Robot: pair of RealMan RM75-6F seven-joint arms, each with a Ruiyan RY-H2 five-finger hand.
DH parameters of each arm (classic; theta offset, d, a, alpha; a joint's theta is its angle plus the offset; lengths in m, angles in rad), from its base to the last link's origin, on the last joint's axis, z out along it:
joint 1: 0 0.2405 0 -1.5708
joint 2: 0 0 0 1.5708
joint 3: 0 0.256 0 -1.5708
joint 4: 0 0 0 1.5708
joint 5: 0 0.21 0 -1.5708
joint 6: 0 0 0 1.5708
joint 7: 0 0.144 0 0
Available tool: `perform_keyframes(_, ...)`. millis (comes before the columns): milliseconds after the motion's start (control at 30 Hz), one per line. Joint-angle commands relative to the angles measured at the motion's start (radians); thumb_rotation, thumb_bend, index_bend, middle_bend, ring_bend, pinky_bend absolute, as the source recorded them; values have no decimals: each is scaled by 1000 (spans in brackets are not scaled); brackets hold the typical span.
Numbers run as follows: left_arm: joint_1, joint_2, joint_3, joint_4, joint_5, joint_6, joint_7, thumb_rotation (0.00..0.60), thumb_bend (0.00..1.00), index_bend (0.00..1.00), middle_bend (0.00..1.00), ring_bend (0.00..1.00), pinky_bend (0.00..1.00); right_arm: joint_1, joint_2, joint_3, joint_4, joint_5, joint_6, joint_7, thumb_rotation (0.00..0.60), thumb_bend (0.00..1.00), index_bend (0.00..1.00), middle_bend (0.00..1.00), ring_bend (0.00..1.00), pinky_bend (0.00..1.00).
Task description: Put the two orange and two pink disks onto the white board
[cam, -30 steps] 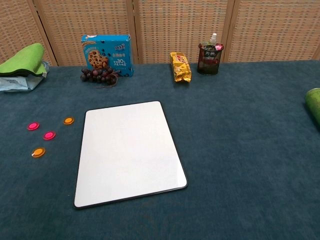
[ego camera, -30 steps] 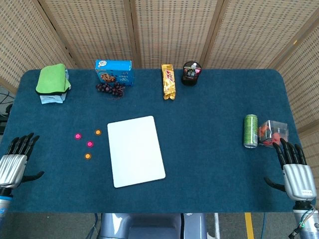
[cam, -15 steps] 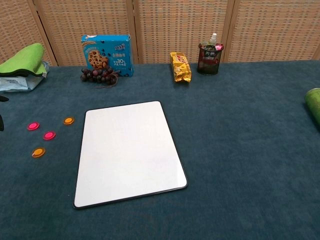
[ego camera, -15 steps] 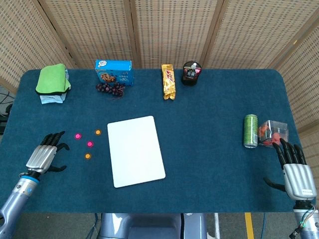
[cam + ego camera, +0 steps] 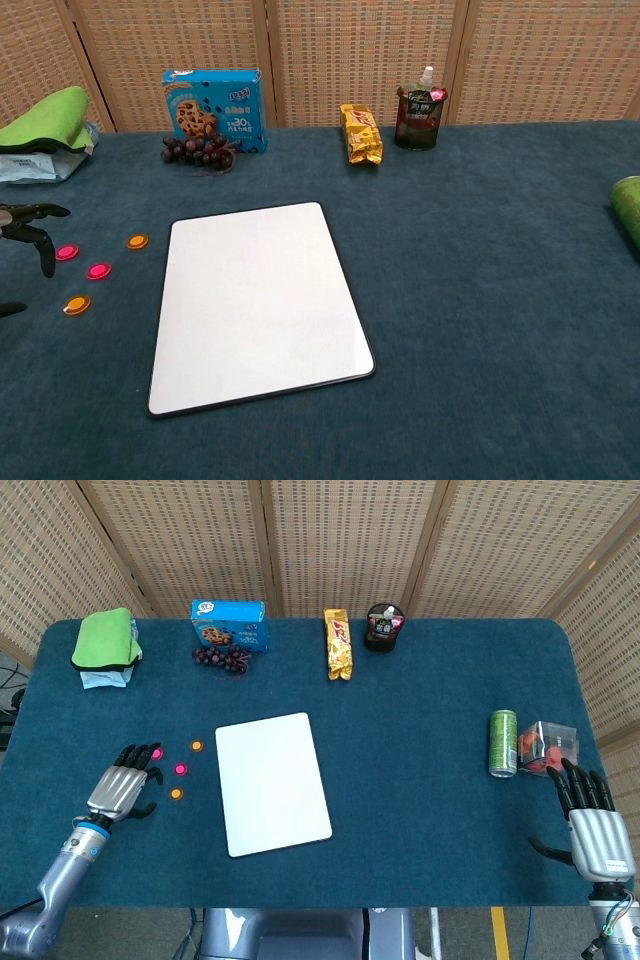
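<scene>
Four disks: all on the blue table cloth [image 5: 420, 800], left of the white board [image 5: 272, 783], none on it
pink disk near hand: [image 5: 157, 753], fingertips of left hand right at it, contact cannot tell
second pink disk: [image 5: 181, 769], just right of the first, between the two orange ones
upper orange disk: [image 5: 197, 746], closest to board's left edge, not touching
lower orange disk: [image 5: 176, 793], nearest the table's front edge of the four
white board: flat, tilted slightly, bare surface
left hand: [image 5: 124, 785], fingers apart and stretched forward, holds nothing; chest view shows only dark fingertips at left edge
right hand: [image 5: 594, 825], far right front corner, fingers spread, holds nothing
green can: [image 5: 503, 743], lying on its side, just beside a clear box with red items [image 5: 547, 747]
back row: green cloth [image 5: 105, 638], blue cookie box [image 5: 229, 624], grapes [image 5: 222, 658], yellow snack bag [image 5: 339, 644], dark cup [image 5: 383, 627]
</scene>
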Motion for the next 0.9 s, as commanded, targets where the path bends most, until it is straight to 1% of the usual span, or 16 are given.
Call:
perform_keyframes(33,-11,-16,2,13,-10,-10,16,600,291,420,0,0,0,0,0,0,0,0,0,0,600,2,0,0,0,0)
perform_keyframes(200,-36,-51,-3,39,-30,-29,46,600,294,420,0,0,0,0,1,0,-1,2,-2,1,600,4,0,0,0,0)
perform_keyframes(500,-64,-85,-4,53,-78,-57,105,600,294,421,0,0,0,1,2,1,-2,6,-5,5,600,5,0,0,0,0)
perform_keyframes(800,-73,-105,5,66,-110,-68,122,600,296,421,0,0,0,2,5,1,-4,9,-9,13,600,23,0,0,0,0)
perform_keyframes(867,-75,-109,7,70,-110,-70,117,600,299,438,0,0,0,2,5,1,-4,8,-9,14,600,25,0,0,0,0)
perform_keyframes(900,-76,-111,8,72,-109,-68,115,600,303,462,0,0,0,2,5,0,-4,8,-9,15,600,24,0,0,0,0)
